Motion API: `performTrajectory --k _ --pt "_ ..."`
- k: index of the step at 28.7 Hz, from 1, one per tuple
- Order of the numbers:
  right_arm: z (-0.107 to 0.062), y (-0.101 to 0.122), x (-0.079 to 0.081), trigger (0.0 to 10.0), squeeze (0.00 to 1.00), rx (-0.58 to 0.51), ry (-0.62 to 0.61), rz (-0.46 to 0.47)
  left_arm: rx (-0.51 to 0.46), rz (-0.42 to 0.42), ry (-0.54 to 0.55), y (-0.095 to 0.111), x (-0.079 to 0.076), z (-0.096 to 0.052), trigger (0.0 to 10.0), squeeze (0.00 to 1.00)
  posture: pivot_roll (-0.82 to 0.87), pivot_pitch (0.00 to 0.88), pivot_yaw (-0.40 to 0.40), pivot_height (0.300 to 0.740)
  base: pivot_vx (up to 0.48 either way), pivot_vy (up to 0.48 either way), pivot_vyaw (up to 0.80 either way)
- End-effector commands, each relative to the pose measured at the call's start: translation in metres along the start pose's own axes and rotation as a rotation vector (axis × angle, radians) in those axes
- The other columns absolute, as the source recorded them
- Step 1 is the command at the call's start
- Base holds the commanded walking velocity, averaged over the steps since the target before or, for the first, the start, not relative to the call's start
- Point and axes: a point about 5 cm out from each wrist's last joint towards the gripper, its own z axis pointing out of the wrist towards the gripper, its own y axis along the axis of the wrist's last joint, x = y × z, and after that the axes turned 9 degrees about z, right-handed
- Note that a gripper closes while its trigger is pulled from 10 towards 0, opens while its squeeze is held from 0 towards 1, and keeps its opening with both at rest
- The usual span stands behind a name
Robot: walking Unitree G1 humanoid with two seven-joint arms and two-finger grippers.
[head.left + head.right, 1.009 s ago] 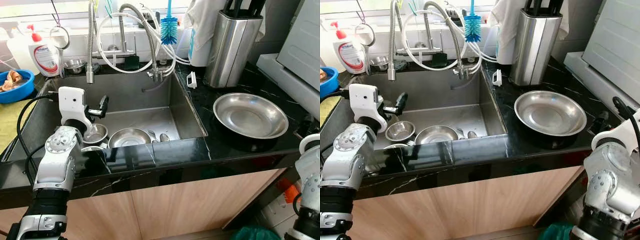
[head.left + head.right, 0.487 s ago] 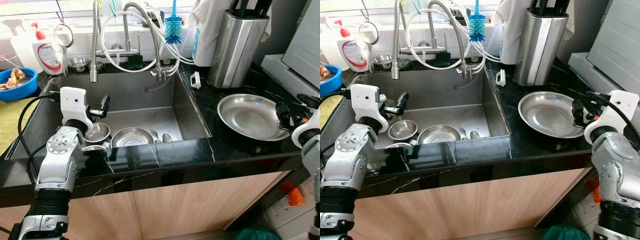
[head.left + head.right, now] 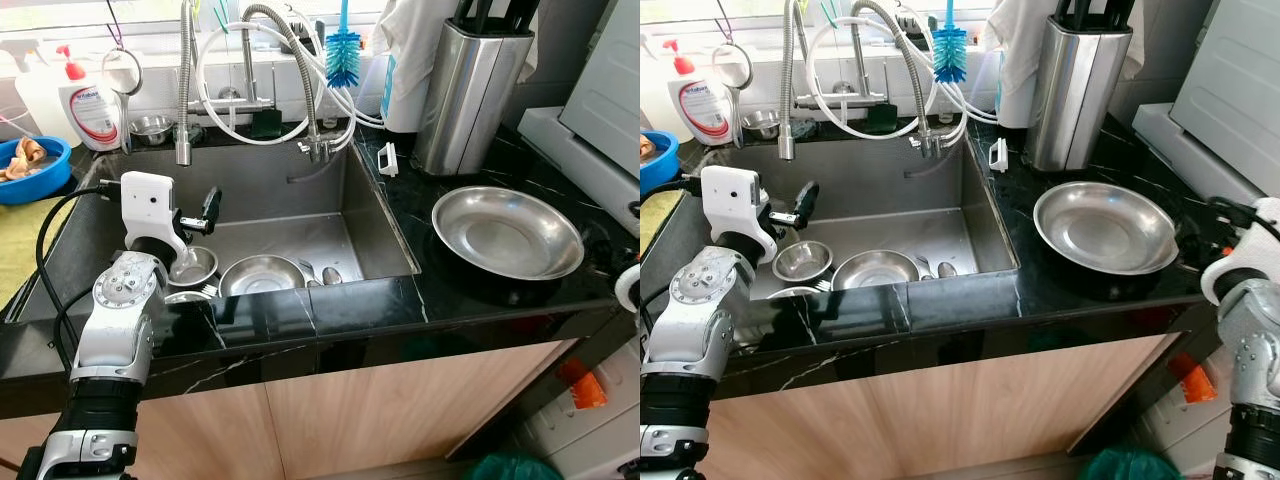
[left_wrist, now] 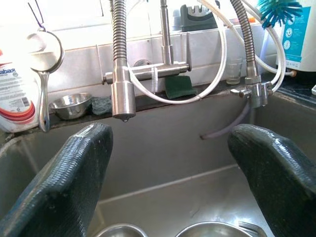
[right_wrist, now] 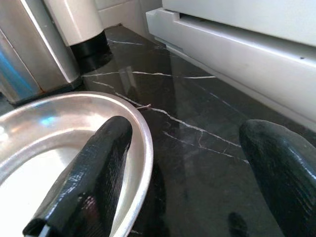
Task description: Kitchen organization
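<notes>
A wide, shallow steel plate (image 3: 507, 232) lies flat and upright on the black marble bench (image 3: 480, 290), to the right of the sink (image 3: 280, 215), empty and shiny. Down in the sink basin sit several steel bowls: a larger bowl (image 3: 260, 274) near the front wall, a small bowl (image 3: 192, 266) just to its left, and spoons (image 3: 322, 273) lying beside the larger bowl on the right.

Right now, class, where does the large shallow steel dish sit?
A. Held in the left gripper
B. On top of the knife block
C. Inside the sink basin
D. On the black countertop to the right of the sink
D: the steel dish rests on the black countertop right of the sink, in front of the knife block.
</notes>
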Motion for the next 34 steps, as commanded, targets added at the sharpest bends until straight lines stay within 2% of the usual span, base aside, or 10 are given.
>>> performTrajectory --k 1,5,25,32,33,34 --pt "0.001 0.001 0.0 10.0 0.0 -0.002 0.008 0.04 -0.017 0.027 -0.011 0.004 -0.001 0.0 10.0 0.0 0.05 0.01 -0.013 0.74 0.0 0.0 0.0" --pt "0.006 -0.008 0.003 10.0 0.0 0.032 0.027 0.115 -0.024 0.032 -0.013 0.006 -0.001 0.0 10.0 0.0 0.05 0.01 -0.012 0.74 0.0 0.0 0.0" --pt "0.022 -0.019 0.01 10.0 0.0 0.121 0.027 0.141 -0.024 0.04 -0.019 0.005 -0.003 -0.001 10.0 0.0 0.05 0.008 -0.017 0.74 0.0 0.0 0.0" --pt "0.025 -0.022 0.014 10.0 0.0 0.136 0.037 0.127 -0.027 0.013 -0.008 0.005 -0.002 -0.001 10.0 0.0 0.04 0.009 -0.019 0.74 0.0 0.0 0.0" --pt "0.026 -0.022 0.015 7.6 0.0 0.136 0.038 0.13 -0.027 0.014 -0.008 0.005 -0.002 -0.001 10.0 0.0 0.04 0.009 -0.019 0.74 0.0 0.0 0.0" --pt "0.026 -0.022 0.015 7.6 0.0 0.136 0.038 0.13 -0.027 0.014 -0.008 0.005 -0.002 -0.001 10.0 0.0 0.04 0.009 -0.019 0.74 0.0 0.0 0.0"
